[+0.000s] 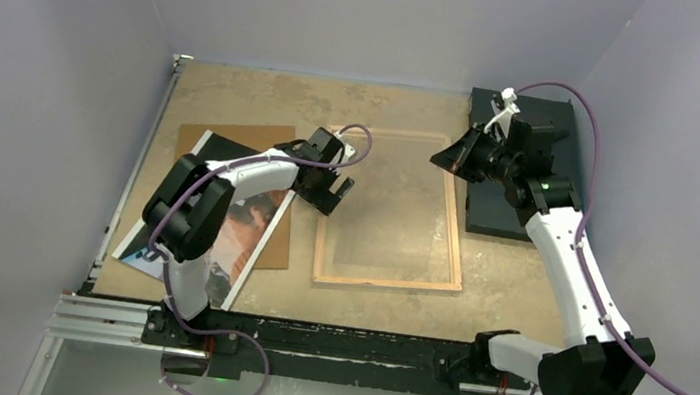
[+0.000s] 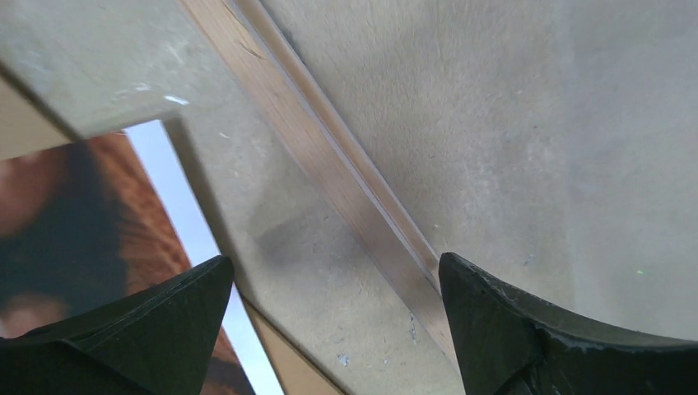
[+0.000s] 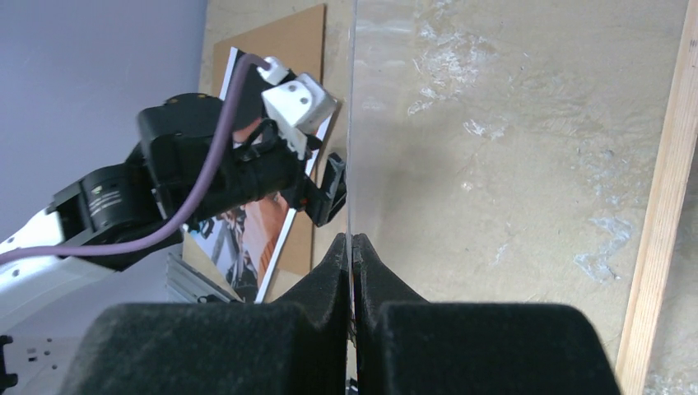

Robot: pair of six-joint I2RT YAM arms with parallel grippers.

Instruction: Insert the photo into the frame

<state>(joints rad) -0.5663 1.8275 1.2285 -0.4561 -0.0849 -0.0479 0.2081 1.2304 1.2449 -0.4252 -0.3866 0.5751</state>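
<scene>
Clear pane [image 3: 354, 123] pinched in right tool [image 3: 352, 240] | left tool [image 2: 333, 259] wide over frame [image 2: 329, 164] edge

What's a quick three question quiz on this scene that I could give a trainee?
1. True or false: the photo already lies inside the frame.
2. Which one is shut on a thin clear pane? A: left pincer. B: right pincer.
3. Fill in: the photo rests partly on a brown ____.
Key: 1 false; 2 B; 3 backing board.
</scene>
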